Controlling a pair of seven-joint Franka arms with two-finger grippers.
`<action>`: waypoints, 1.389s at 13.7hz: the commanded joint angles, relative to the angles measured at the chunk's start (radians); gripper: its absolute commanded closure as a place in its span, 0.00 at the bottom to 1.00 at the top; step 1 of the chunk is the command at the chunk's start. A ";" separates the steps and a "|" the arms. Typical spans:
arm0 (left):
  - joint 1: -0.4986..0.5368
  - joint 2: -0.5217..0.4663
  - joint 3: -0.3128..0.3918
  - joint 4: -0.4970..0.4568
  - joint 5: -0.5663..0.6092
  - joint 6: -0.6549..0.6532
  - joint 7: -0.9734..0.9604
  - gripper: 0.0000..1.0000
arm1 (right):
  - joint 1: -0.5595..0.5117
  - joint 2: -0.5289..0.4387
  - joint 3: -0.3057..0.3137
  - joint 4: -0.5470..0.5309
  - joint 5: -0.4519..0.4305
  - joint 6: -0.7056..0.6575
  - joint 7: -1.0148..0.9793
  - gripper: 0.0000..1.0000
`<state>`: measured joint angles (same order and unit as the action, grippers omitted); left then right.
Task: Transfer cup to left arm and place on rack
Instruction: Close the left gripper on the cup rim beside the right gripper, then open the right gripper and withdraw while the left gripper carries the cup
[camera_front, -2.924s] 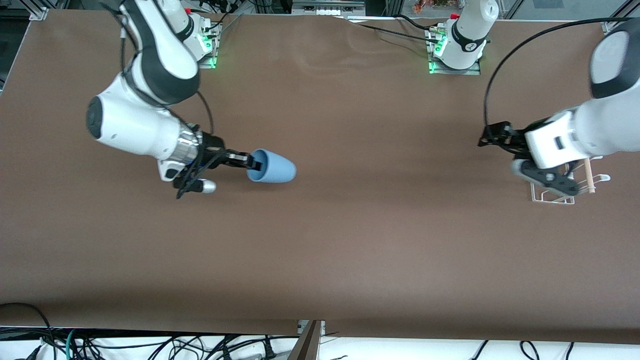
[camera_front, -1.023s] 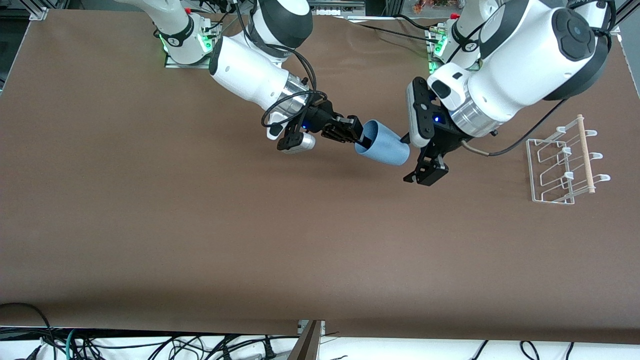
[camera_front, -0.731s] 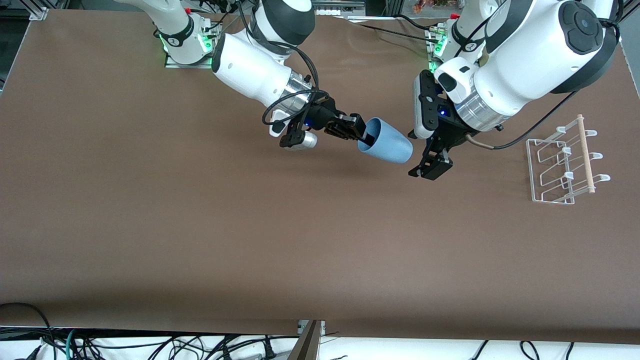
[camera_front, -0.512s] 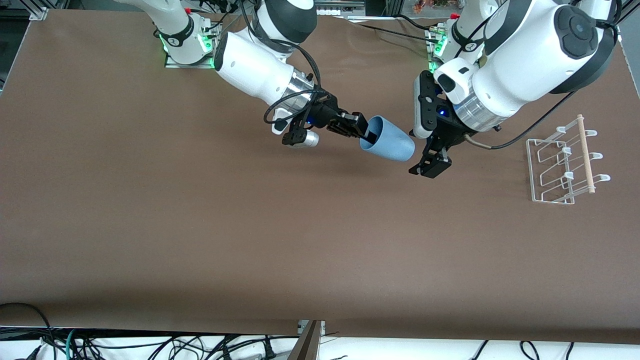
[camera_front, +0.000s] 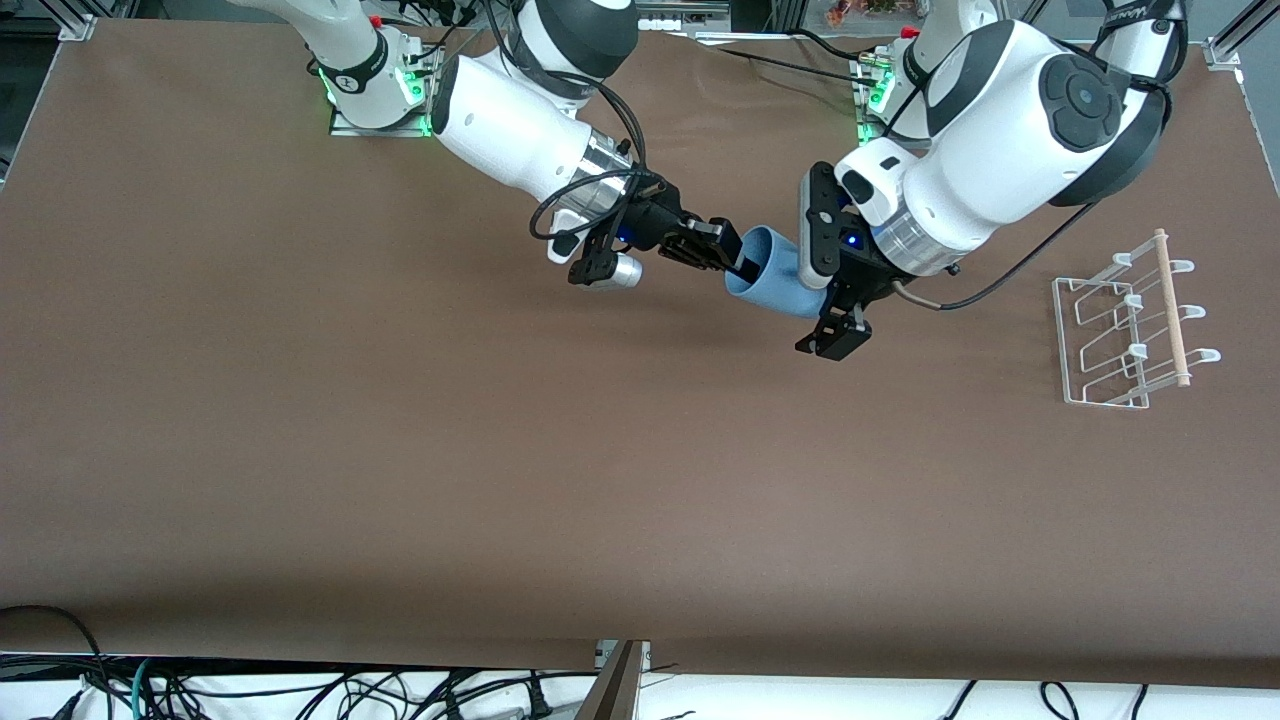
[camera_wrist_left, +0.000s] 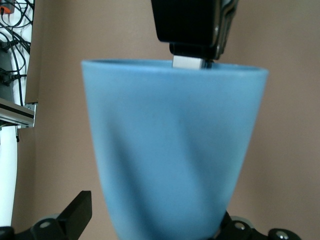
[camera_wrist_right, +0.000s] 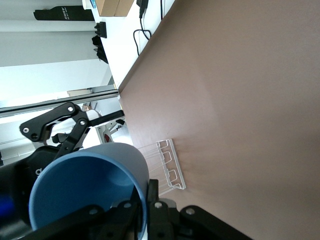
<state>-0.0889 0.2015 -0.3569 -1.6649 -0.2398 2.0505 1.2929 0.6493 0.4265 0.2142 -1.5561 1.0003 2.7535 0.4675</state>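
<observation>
Cup: the small light blue plastic cup (camera_front: 772, 278) hangs on its side in the air over the middle of the brown table (camera_front: 400, 450), mouth toward the right arm, base toward the left arm.
Right pincer: the right pincer (camera_front: 722, 258) is clamped on the cup's rim, one finger inside the mouth and one outside; the right wrist view shows the rim pinched right at its fingertips.
Left pincer: the left pincer (camera_front: 832, 300) stands wide, its fingers (camera_wrist_left: 75, 215) straddling the cup's closed end without pressing on it, as far as the left wrist view shows.
Rack: the small white wire rack (camera_front: 1128, 335) with the light wooden dowel sits empty at the left arm's end of the table, well apart from the handover.
Progress: the cup is lifted and offered; by my reading the grab, the release by the right arm, the carry and the placing are all left.
Change: a second ago the left pincer stood just off the cup's base; now it has slid in around it, while the right arm has barely moved.
</observation>
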 joint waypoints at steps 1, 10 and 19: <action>-0.018 -0.010 -0.010 -0.009 -0.013 0.028 -0.073 0.00 | 0.020 -0.017 -0.004 0.016 0.023 0.003 0.005 1.00; -0.023 -0.010 -0.025 -0.003 -0.013 0.014 -0.148 1.00 | 0.024 -0.028 -0.003 0.016 0.012 0.003 0.026 1.00; -0.008 -0.008 0.022 0.046 -0.012 -0.065 -0.135 1.00 | 0.029 -0.049 -0.006 0.016 -0.025 0.003 0.022 0.00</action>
<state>-0.0963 0.1801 -0.3624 -1.6544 -0.2413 2.0274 1.1741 0.6698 0.3998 0.2084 -1.5473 0.9860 2.7637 0.4883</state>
